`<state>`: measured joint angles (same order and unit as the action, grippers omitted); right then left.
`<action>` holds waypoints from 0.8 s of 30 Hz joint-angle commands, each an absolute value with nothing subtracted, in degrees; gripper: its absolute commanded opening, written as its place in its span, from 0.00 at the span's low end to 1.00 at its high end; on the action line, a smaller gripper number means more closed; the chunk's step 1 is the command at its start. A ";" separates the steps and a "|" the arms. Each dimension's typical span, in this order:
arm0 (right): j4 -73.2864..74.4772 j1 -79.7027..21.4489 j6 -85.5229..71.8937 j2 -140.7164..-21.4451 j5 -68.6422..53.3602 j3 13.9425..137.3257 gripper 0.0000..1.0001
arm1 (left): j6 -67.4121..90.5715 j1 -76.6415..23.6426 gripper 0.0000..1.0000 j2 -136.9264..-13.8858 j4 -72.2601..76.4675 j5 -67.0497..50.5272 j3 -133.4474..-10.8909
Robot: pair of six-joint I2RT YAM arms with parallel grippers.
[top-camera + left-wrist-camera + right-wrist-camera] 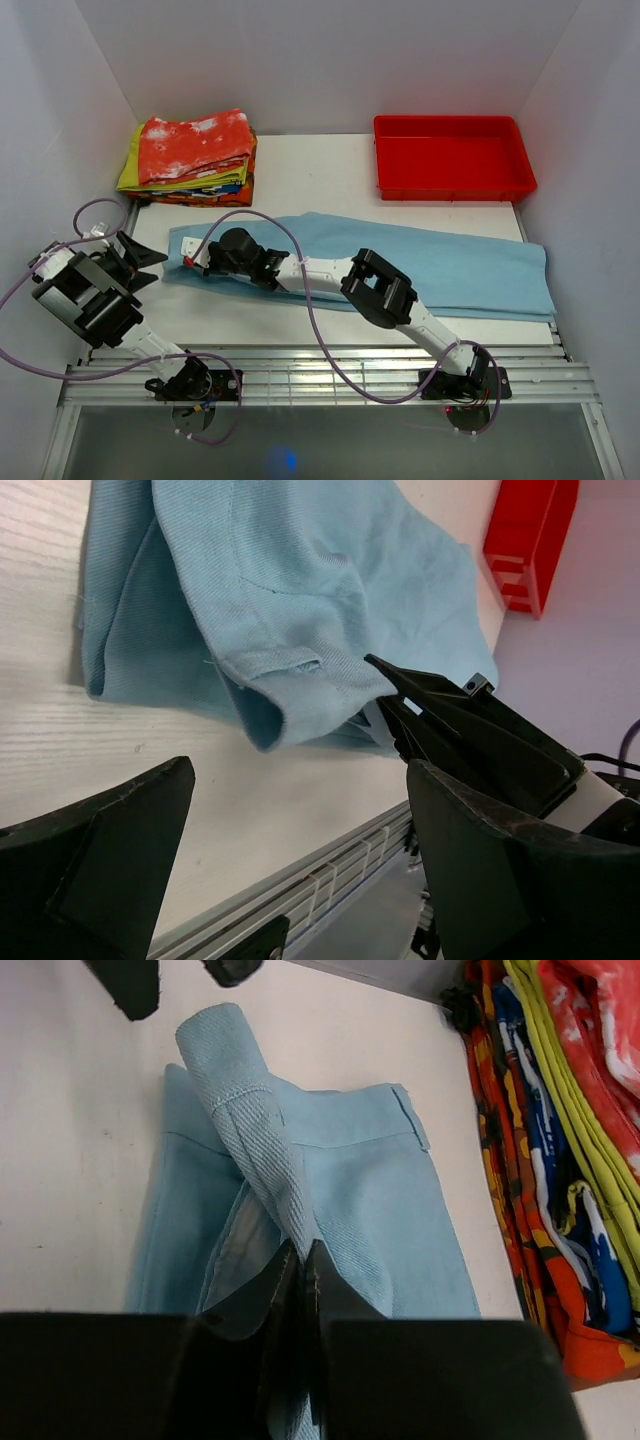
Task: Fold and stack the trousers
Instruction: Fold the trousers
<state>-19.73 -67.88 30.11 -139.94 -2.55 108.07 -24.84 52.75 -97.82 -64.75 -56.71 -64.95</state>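
The light blue trousers (pixel 450 265) lie stretched across the table, legs to the right and waist end to the left. My right gripper (pixel 200 258) is shut on a raised fold of the waist end (pixel 255 1130); its jaws (pixel 305 1250) pinch the cloth tightly. The same pinch shows in the left wrist view, where the right gripper's black fingers (pixel 400 685) hold the bunched trousers (pixel 300 570). My left gripper (pixel 150 268) stands open just left of the waist end, over bare table, with nothing between its fingers (pixel 300 780).
A stack of folded clothes (pixel 195 155) with a red-and-white garment on top sits at the back left, close to the waist end (pixel 570 1160). A red tray (pixel 455 155) stands at the back right. Metal rails (pixel 320 370) run along the near edge.
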 commanded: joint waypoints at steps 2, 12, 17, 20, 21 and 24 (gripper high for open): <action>-25.93 -67.06 25.23 -134.74 -0.44 109.16 0.08 | -18.82 52.73 0.98 -101.33 -59.77 -64.94 -64.42; -28.03 -66.89 24.87 -131.31 -4.13 105.47 0.08 | 3.41 48.79 0.98 -101.96 -36.31 -70.75 -59.94; -29.26 -66.80 25.75 -130.17 -5.71 104.24 0.08 | 13.34 45.97 0.98 -101.08 -22.61 -70.93 -56.35; -29.88 -66.80 26.45 -129.64 -6.42 103.19 0.08 | 18.54 43.86 0.98 -101.69 -16.71 -70.49 -55.72; -30.32 -66.80 26.72 -129.64 -6.33 103.01 0.08 | 19.33 43.34 0.98 -101.95 -14.79 -70.31 -55.81; -30.94 -66.71 27.51 -129.55 -6.68 102.22 0.08 | 23.28 41.66 0.98 -102.83 -10.65 -69.53 -55.72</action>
